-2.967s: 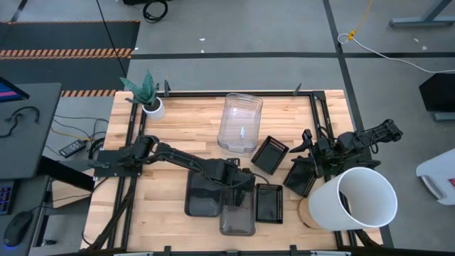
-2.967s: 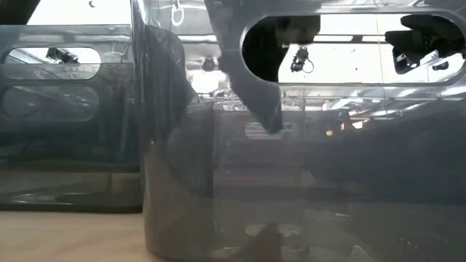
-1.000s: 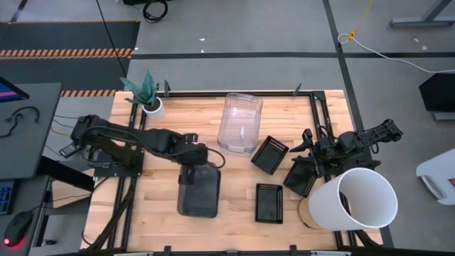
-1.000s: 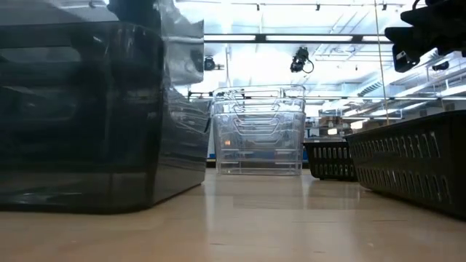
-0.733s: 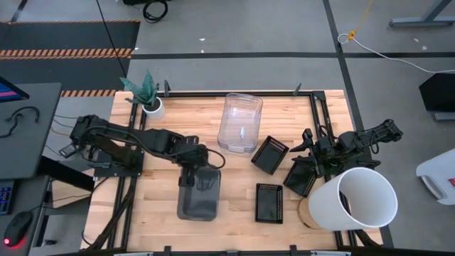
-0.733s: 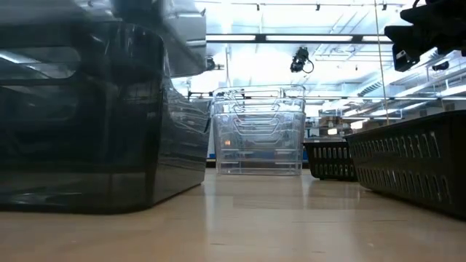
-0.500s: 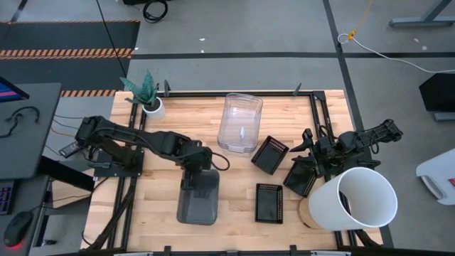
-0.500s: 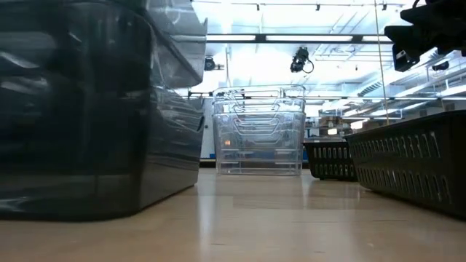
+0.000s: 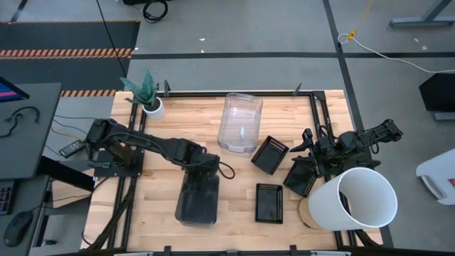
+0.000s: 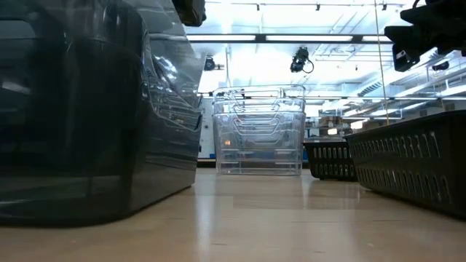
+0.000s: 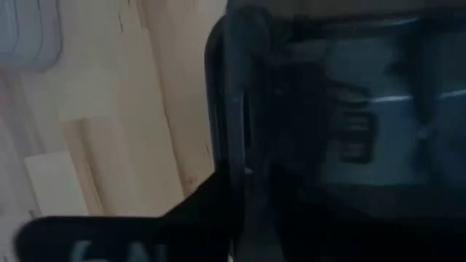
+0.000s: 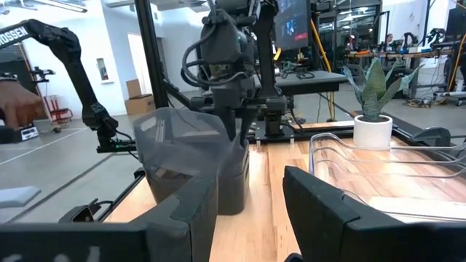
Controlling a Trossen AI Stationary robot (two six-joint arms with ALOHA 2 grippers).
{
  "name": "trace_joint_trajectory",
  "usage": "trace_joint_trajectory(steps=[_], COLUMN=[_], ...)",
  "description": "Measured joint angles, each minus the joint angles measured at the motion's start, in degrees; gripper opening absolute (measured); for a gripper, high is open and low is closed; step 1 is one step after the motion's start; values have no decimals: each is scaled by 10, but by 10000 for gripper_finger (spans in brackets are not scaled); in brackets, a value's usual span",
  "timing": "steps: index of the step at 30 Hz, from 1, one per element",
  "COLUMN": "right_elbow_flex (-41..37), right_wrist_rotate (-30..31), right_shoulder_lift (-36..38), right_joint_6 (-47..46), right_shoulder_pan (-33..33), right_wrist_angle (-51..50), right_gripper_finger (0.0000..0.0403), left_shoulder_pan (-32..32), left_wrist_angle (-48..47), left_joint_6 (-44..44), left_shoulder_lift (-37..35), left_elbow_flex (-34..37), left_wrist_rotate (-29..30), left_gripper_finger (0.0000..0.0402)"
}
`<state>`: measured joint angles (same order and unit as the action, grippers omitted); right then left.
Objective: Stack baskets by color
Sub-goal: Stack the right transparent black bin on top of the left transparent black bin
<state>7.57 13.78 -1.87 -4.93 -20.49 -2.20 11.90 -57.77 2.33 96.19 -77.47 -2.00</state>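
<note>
The smoky dark-grey baskets (image 9: 197, 200) stand nested in one stack at the table's near middle, filling the left of the low view (image 10: 87, 116). My left gripper (image 9: 202, 171) points down at the top basket's far end, shut on it. The clear baskets (image 9: 240, 121) form a stack at the far middle. Black mesh baskets lie singly: one (image 9: 270, 154) right of the clear stack, one (image 9: 269, 203) near the front, one (image 9: 301, 176) under my right arm. My right gripper (image 12: 247, 211) waits open and level at the right. My left gripper has the top smoky basket's far end wall at its rim (image 11: 234, 124), one finger inside the basket and one outside. The fingers (image 12: 234, 127) come from above, pointing down, across the rim. The basket sits nested in the ones below, its top a little tilted.
A large white bucket (image 9: 359, 199) stands upright at the near right corner. A small white plant pot (image 9: 151, 107) stands at the far left. Bare wood lies between the smoky stack and the front mesh basket, and left of the clear stack.
My left gripper has gone up and to the left with the top smoky basket. That basket has gone from beside the stack onto it. The right arm has kept still.
</note>
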Motion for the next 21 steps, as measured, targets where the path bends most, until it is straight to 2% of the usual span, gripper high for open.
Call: trace_joint_trajectory(steps=[6,10,13,18,21], right_elbow_flex=[0,0,0,0,0], right_wrist_rotate=[0,0,0,0,0], right_shoulder_lift=[0,0,0,0,0], right_joint_6=[0,0,0,0,0], right_shoulder_pan=[0,0,0,0,0], right_wrist_angle=[0,0,0,0,0], right_gripper_finger=[161,161,161,161,161], left_shoulder_pan=[-2,-2,-2,0,10], left_wrist_angle=[-8,-25,-28,-27,-18], left_joint_6=[18,32,38,48,60], left_shoulder_lift=[0,0,0,-31,-71], left_elbow_flex=[0,0,0,0,0], left_wrist_rotate=[21,34,35,41,94], left_gripper_finger=[187,228,236,227,223])
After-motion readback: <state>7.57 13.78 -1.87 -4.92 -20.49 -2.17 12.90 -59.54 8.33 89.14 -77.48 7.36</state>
